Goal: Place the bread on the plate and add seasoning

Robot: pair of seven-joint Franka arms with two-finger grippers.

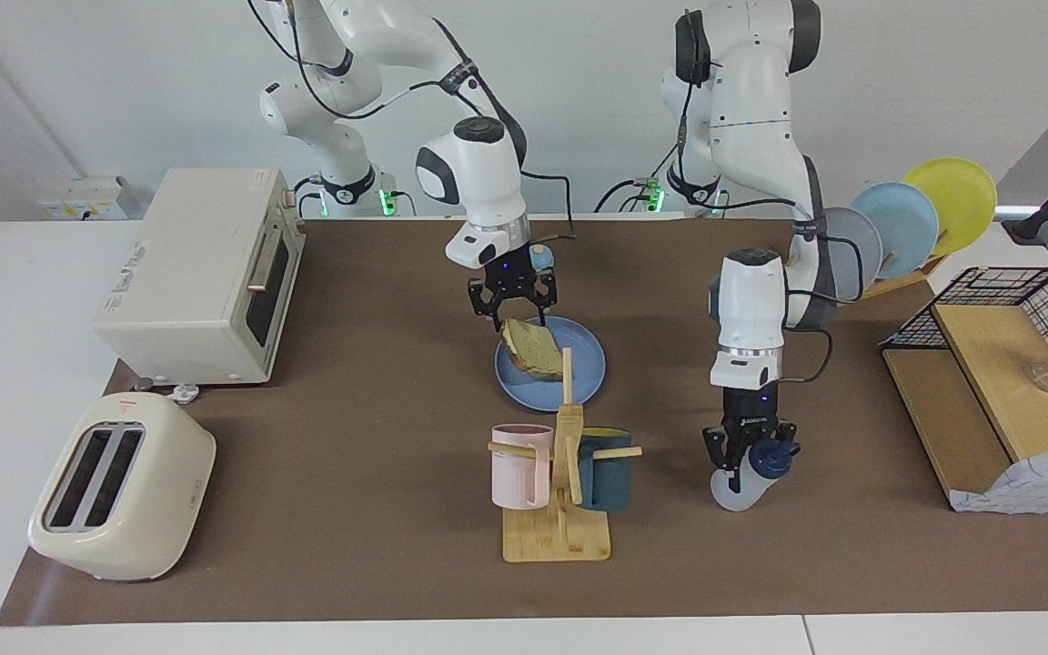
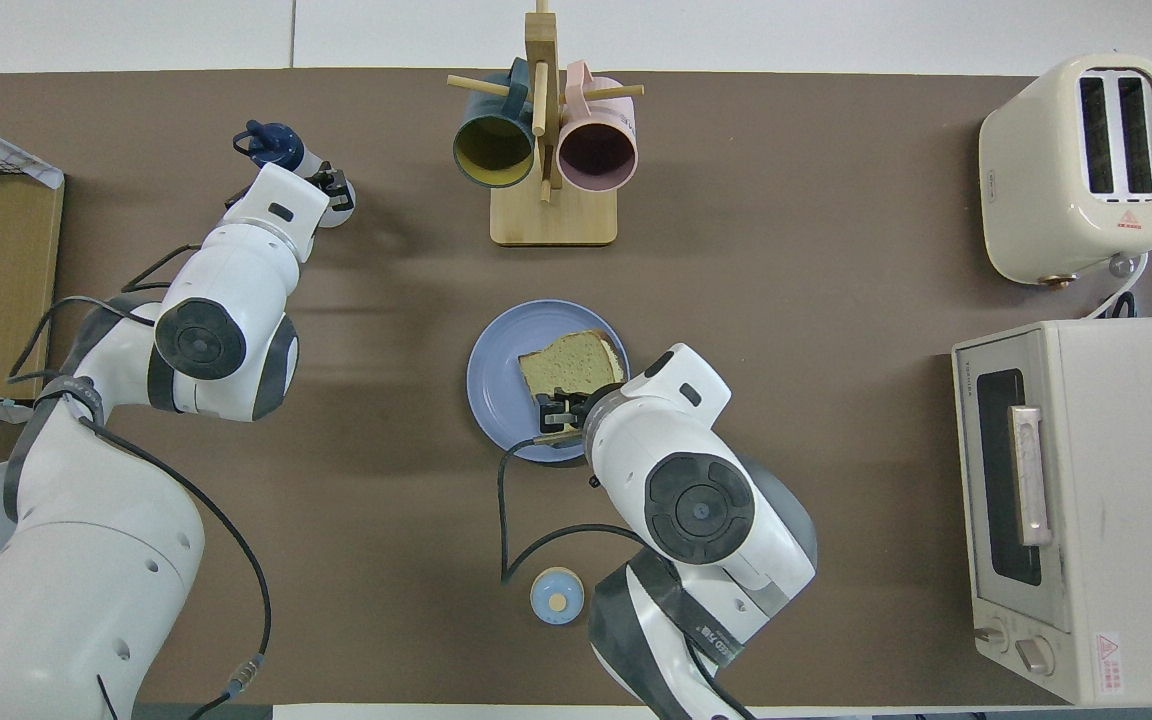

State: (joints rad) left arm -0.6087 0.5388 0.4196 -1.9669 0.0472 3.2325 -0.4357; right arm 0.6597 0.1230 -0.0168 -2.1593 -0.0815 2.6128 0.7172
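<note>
right gripper (image 1: pixel 513 307) fingers spread, just above the square tan-green bread slice (image 1: pixel 533 349) lying on the round blue plate (image 1: pixel 579 377); left gripper (image 1: pixel 740 452) clenched on the tilted translucent white seasoning bottle (image 1: pixel 742 482), navy loop cap, toward left arm's end

Mug rack (image 1: pixel 557 491): blocks the plate (image 1: pixel 581 382) at 12 o'clock in the overhead view.
Plate's 9 o'clock: open mat (image 2: pixel 366 360).
</note>
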